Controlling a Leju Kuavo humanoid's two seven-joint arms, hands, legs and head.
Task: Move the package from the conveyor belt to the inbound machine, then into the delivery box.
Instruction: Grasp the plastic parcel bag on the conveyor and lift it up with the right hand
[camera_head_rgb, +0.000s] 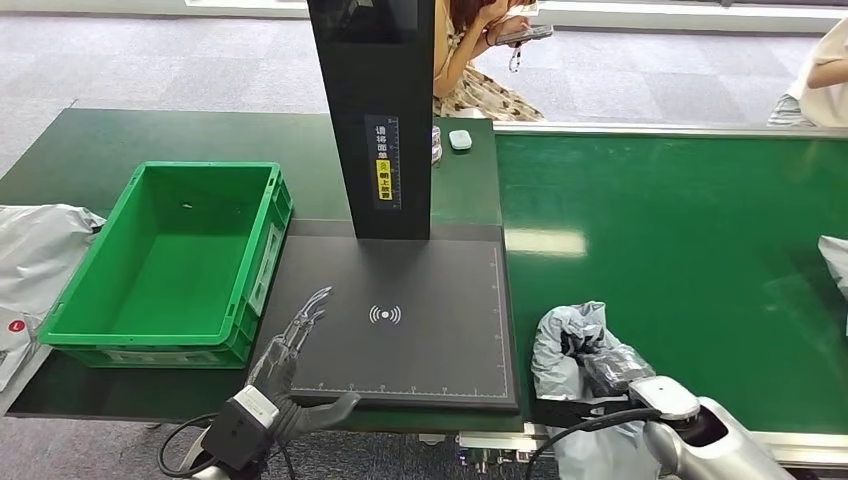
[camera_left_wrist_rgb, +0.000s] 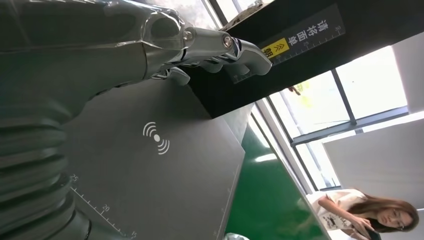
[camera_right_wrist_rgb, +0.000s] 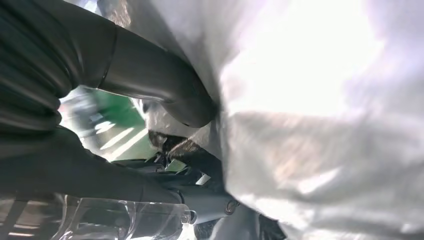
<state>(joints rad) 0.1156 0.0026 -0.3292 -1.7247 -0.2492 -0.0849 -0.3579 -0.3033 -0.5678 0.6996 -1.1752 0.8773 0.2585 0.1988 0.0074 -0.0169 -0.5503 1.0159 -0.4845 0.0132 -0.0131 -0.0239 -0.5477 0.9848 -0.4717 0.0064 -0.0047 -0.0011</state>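
We stand at a dark green worktop (camera_head_rgb: 90, 150) with the green conveyor belt (camera_head_rgb: 680, 260) running off to our right, the two touching along a seam beside the inbound machine.

The inbound machine has a flat dark scanning plate (camera_head_rgb: 420, 350) marked with a white wireless symbol (camera_head_rgb: 385, 315) and ruler ticks along its edges; a black upright column (camera_head_rgb: 378, 110) rises from the plate's far edge, carrying a label with a yellow patch (camera_head_rgb: 384, 175). The left wrist view shows the same plate (camera_left_wrist_rgb: 165, 180) and the labelled face of the column (camera_left_wrist_rgb: 300, 55).

The delivery box (camera_head_rgb: 262, 215), an open green crate, sits on the worktop just beside the plate's left edge.

A pale grey bag (camera_head_rgb: 40, 250) lies at the worktop's left edge, and another pale bag (camera_head_rgb: 835, 255) shows at the right edge of the belt.

The package (camera_head_rgb: 565, 345), a crumpled grey poly bag, is at the near edge of the belt, just right of the plate's near right corner. Our right hand (camera_head_rgb: 605, 368) grips it, dark fingers wrapped into the folds; the right wrist view shows the thumb (camera_right_wrist_rgb: 160, 85) pressed against the bag (camera_right_wrist_rgb: 320, 115).

Our left hand (camera_head_rgb: 295, 345) is spread and holds nothing, fingers extended over the plate's near left corner.

Two people (camera_head_rgb: 480, 60) (camera_head_rgb: 815, 80) are beyond the far side. A small pale object (camera_head_rgb: 460, 140) lies on the worktop by the column.
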